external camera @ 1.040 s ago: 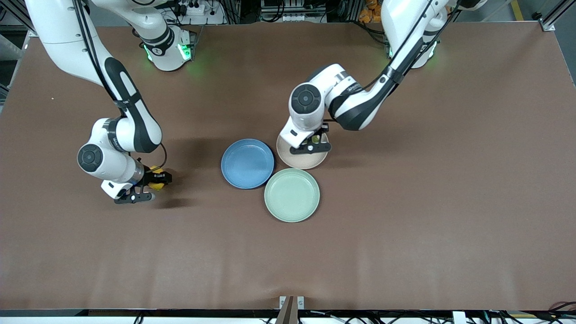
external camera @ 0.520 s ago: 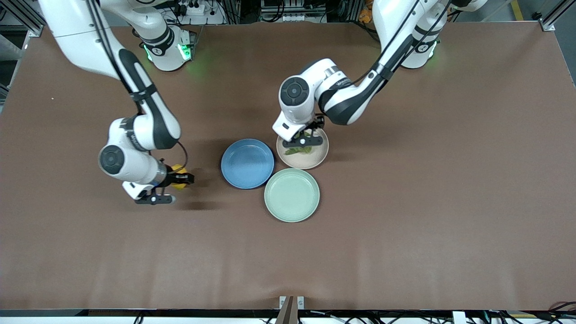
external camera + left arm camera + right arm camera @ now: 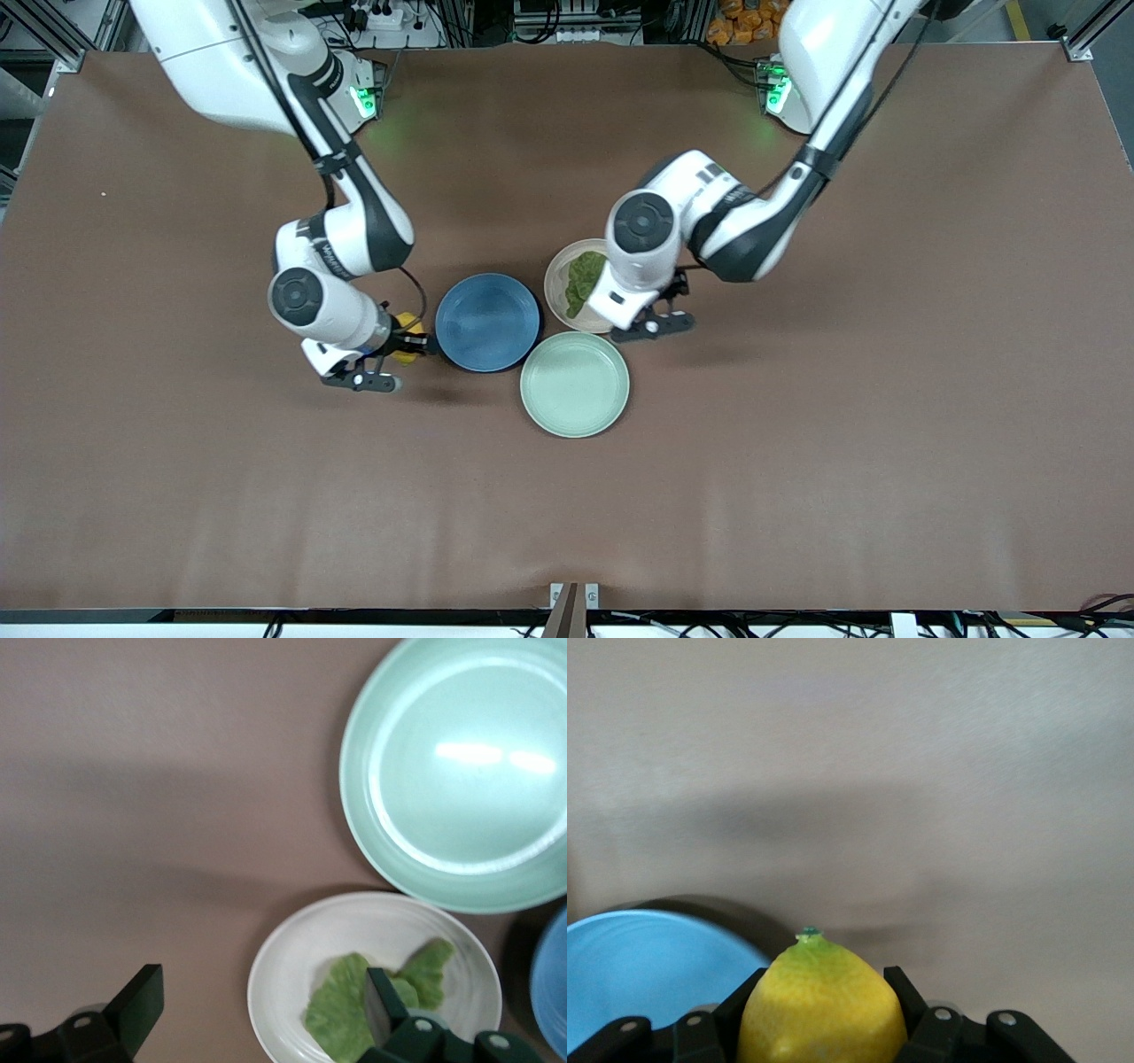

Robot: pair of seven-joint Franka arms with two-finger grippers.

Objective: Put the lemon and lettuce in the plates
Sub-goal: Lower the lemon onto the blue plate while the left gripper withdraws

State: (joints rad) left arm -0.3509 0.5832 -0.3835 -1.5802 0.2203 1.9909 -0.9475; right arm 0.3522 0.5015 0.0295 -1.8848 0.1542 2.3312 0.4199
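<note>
Three plates sit close together near the centre of the front view on the brown table (image 3: 797,443): the blue plate (image 3: 487,322), the beige plate (image 3: 560,282) just beside it toward the left arm's end, and a mint-green plate (image 3: 575,385) lower in the frame, nearer the camera, touching or almost touching both. The lettuce (image 3: 582,276) lies in the beige plate, a ruffled green leaf; in the left wrist view the lettuce (image 3: 341,1010) rests flat on the pale dish. The left gripper (image 3: 651,321) hangs at the edge of the beige plate that faces the left arm's end, its fingers (image 3: 137,1005) spread wide and holding nothing. At centre-left of the front view, the right gripper (image 3: 390,359) is clamped on the lemon (image 3: 407,338), just outside the blue plate's rim on the right arm's side. The right wrist view shows the lemon (image 3: 821,1005) squeezed between the black fingers (image 3: 908,997), with the blue plate (image 3: 647,970) in the lower left corner.
</note>
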